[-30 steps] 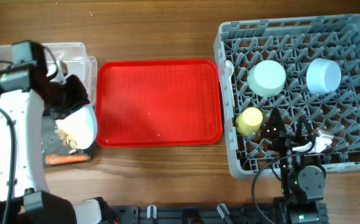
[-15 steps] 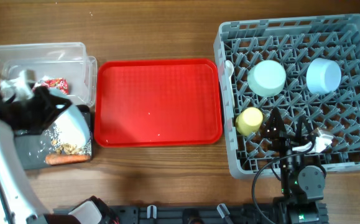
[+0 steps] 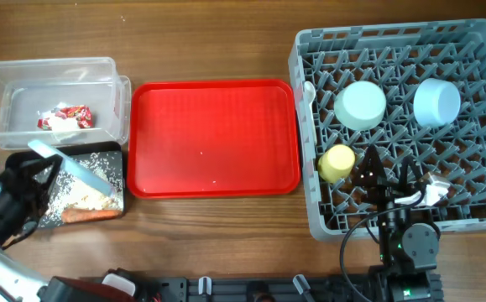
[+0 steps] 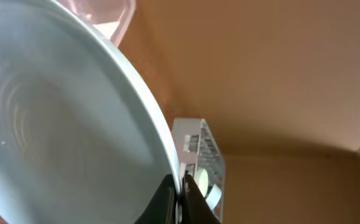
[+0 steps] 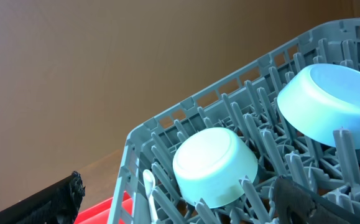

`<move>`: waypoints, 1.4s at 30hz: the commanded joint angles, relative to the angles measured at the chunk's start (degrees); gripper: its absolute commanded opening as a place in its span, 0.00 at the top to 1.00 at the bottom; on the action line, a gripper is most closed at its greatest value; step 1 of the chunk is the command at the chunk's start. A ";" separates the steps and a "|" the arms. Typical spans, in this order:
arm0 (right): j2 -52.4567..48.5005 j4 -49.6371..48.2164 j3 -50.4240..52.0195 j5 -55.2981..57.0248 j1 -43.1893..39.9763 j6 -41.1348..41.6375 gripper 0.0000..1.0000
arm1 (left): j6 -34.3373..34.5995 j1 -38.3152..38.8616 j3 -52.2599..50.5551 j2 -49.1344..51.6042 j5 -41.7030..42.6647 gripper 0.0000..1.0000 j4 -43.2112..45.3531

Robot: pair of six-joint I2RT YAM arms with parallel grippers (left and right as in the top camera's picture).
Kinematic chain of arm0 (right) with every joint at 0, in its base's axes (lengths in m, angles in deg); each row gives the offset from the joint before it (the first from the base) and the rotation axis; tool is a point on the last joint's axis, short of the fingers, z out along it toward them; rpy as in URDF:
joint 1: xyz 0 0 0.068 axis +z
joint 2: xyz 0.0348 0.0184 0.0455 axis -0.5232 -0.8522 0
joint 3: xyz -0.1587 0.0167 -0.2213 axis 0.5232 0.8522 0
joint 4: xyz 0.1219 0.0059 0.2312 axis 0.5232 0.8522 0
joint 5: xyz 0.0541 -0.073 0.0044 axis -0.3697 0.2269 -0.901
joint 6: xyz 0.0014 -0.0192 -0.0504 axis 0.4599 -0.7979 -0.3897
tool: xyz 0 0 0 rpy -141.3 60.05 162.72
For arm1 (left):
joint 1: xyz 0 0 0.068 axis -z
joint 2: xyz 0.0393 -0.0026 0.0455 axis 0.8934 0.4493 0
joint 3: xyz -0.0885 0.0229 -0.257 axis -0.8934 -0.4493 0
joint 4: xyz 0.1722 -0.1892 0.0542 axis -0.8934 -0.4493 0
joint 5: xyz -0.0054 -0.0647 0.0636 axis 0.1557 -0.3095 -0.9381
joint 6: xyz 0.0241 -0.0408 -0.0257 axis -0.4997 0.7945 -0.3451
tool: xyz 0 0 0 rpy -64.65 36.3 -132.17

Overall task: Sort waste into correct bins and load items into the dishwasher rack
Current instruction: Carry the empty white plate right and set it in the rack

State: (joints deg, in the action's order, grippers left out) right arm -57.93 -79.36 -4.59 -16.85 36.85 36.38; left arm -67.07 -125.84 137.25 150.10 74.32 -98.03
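Overhead: L gripper pinches tilted pale-blue plate over black tray.

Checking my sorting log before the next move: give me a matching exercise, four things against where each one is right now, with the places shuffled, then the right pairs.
Things:
1. red crinkled snack wrapper
2. small orange carrot
3. round pale-blue plate
4. small yellow-green cup

Places:
A. in the large grey pegged dishwasher rack
B. held tilted in the left gripper
C. in the clear rectangular plastic tub
D. in the shallow black rectangular tray

Pairs: 1-C, 2-D, 3-B, 4-A
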 commanded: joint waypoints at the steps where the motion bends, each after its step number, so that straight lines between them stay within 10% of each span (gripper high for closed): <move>1: 0.42 -0.33 0.04 -0.48 -0.28 0.39 0.00 | -5.73 -1.27 -0.13 -0.66 7.17 0.96 -1.51; 8: 0.42 -0.33 0.04 -0.48 -0.28 0.39 0.00 | -5.70 2.16 -0.13 -1.46 7.37 0.96 -2.51; 12: 0.42 -0.33 0.04 -0.46 -0.28 0.42 0.00 | -1.73 17.94 -0.13 -3.37 9.25 0.96 2.10; 18: 0.42 -0.33 0.04 -0.48 -0.28 0.39 0.00 | 42.45 53.88 -0.13 -2.58 0.04 0.96 52.98; 24: 0.42 -0.33 0.04 -0.48 -0.28 0.42 0.00 | 71.06 83.30 -0.13 6.67 -29.11 0.96 95.21; 28: 0.42 -0.33 0.04 -0.48 -0.28 0.39 0.00 | 84.56 92.63 -0.13 18.01 -33.64 0.96 120.74; 36: 0.42 -0.33 0.04 -0.48 -0.28 0.39 0.00 | 96.56 95.69 -0.13 32.48 -38.91 0.96 124.43; 42: 0.42 -0.33 0.04 -0.48 -0.28 0.39 0.00 | 96.06 94.47 -0.13 31.39 -40.00 0.27 123.29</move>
State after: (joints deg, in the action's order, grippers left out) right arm -57.85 -79.36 -4.62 -17.00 36.69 36.38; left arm 28.55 -30.11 136.97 183.06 35.52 26.24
